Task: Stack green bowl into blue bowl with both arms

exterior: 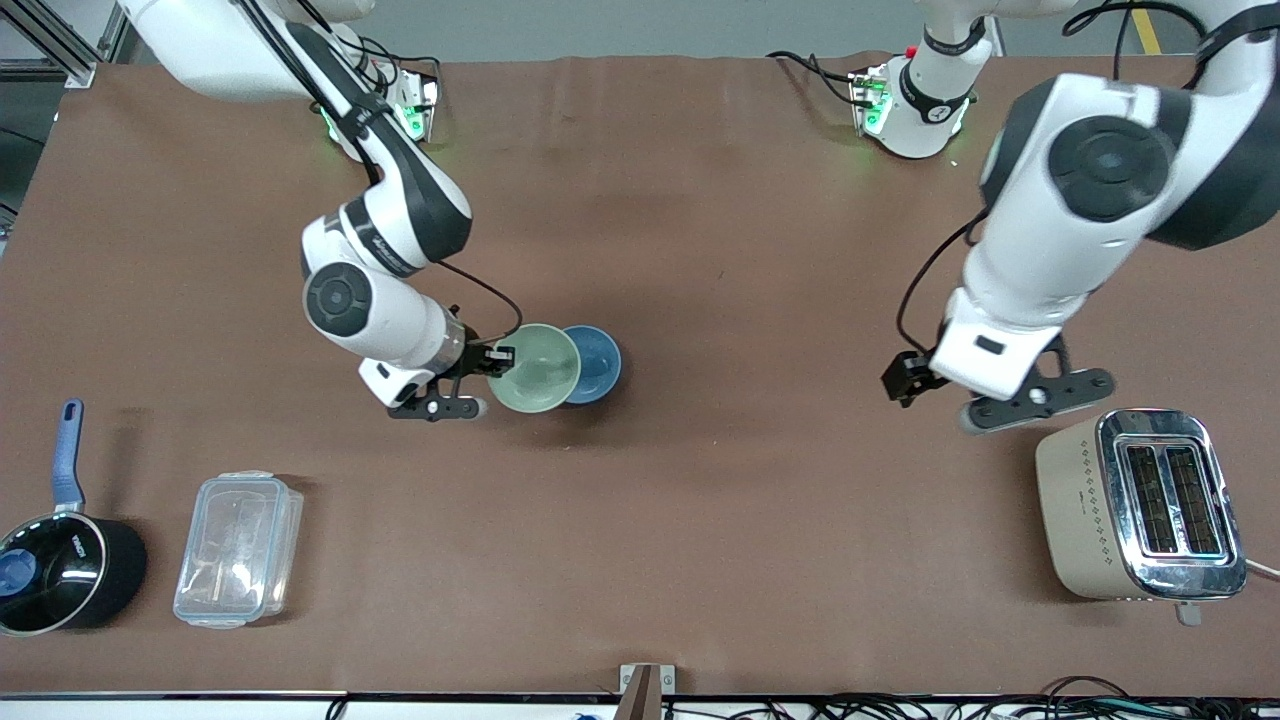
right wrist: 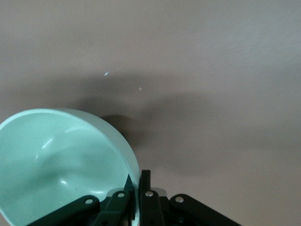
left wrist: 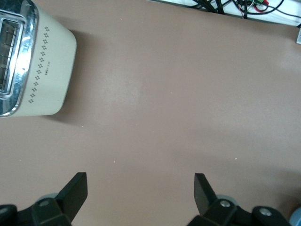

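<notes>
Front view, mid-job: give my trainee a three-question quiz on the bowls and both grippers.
1. True or false: the pale mint-green round bowl already sits flat inside the sky-blue round bowl.
2. Which gripper holds the green bowl's rim? A) left gripper B) right gripper
3. Fill in: the left gripper's open jaws hang over bare table beside the beige ____.

Key: 1 false, it is held tilted, overlapping the blue bowl; 2 B; 3 toaster.

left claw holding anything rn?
No. The left claw stands open over bare table beside the toaster, nothing between its fingers.
</notes>
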### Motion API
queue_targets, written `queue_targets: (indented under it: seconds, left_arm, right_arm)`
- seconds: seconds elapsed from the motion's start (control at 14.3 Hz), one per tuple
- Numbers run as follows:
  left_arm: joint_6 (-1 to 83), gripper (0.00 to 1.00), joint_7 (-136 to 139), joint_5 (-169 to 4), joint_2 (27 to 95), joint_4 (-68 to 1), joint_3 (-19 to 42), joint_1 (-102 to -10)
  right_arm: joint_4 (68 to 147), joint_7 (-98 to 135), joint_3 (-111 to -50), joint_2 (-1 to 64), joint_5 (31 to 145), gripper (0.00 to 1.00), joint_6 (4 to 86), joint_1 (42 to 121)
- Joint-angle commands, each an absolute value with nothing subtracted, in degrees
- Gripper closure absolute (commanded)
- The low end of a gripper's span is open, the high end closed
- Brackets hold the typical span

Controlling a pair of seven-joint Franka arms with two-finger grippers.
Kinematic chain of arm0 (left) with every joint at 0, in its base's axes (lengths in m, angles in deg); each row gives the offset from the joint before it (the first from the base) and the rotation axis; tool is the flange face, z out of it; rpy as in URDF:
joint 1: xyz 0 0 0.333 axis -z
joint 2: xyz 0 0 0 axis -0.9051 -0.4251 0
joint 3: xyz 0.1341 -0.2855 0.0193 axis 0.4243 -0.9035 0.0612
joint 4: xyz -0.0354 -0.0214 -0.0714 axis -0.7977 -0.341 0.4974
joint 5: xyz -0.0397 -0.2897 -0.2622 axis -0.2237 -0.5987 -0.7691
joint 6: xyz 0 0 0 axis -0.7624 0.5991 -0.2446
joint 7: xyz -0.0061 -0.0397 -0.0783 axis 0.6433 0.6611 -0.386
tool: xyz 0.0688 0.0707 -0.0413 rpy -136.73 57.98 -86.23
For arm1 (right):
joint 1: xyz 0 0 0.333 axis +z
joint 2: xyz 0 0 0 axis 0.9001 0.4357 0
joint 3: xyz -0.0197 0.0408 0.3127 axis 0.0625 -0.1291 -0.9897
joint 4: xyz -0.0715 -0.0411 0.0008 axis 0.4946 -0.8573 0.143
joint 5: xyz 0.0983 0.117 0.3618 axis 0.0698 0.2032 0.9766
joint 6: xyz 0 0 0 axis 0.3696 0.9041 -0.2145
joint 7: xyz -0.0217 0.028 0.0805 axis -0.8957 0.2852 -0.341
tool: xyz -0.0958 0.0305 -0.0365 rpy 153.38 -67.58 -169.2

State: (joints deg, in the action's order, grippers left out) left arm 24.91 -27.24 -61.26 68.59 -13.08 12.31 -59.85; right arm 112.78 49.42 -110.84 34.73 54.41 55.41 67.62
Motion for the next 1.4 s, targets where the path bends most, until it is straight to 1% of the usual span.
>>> queue_targets:
  seconds: [0.0,0.14,0.28,0.49,0.56,0.7,0.98,1.12,1.19,1.26,1.33]
  left_arm:
    - [21.19,0.00,-21.38,-62.97,72.51,-14.90,11.87,-63.34]
    - [19.94,0.00,-16.38,-63.32,73.92,-15.07,11.78,-66.50]
    - [18.98,0.00,-10.23,-65.33,76.55,-16.56,13.18,-67.04]
    - [17.48,0.00,-2.48,-69.36,81.29,-20.77,22.21,-63.62]
    - [17.48,0.00,-0.81,-71.47,82.70,-22.53,23.98,-63.44]
    - [16.43,0.00,-0.26,-72.29,84.82,-24.38,24.44,-63.09]
    - [12.48,0.00,0.09,-72.29,87.45,-25.09,24.53,-62.56]
    - [12.38,0.00,0.35,-72.29,89.04,-26.40,24.44,-62.56]
    - [12.47,0.00,0.44,-72.37,89.39,-27.02,24.44,-62.56]
    - [12.56,0.00,0.53,-72.37,89.83,-27.37,24.44,-62.56]
    - [12.64,0.00,0.61,-72.37,90.01,-27.81,24.35,-62.56]
  right_arm:
    - [116.03,50.21,-112.51,36.02,55.07,0.99,61.02,68.04]
    - [116.74,50.12,-113.57,36.63,55.07,0.98,62.27,67.78]
    - [117.09,50.21,-113.58,36.98,55.07,0.97,62.27,68.13]
    - [117.97,50.21,-113.66,37.07,55.07,0.96,62.97,68.22]
    - [118.24,50.21,-113.66,37.07,55.07,0.96,63.58,68.22]
    - [118.33,50.12,-113.75,38.21,55.07,0.96,64.99,68.22]
    - [118.41,50.21,-113.66,38.83,55.07,0.95,66.05,68.48]
    - [118.33,50.12,-113.75,39.44,55.07,0.94,66.22,68.48]
    - [118.33,50.12,-113.75,39.44,55.07,0.89,66.31,68.39]
    - [118.33,50.21,-113.75,39.44,55.07,0.80,66.40,68.48]
    - [118.33,50.21,-113.75,39.44,55.07,0.60,66.40,68.39]
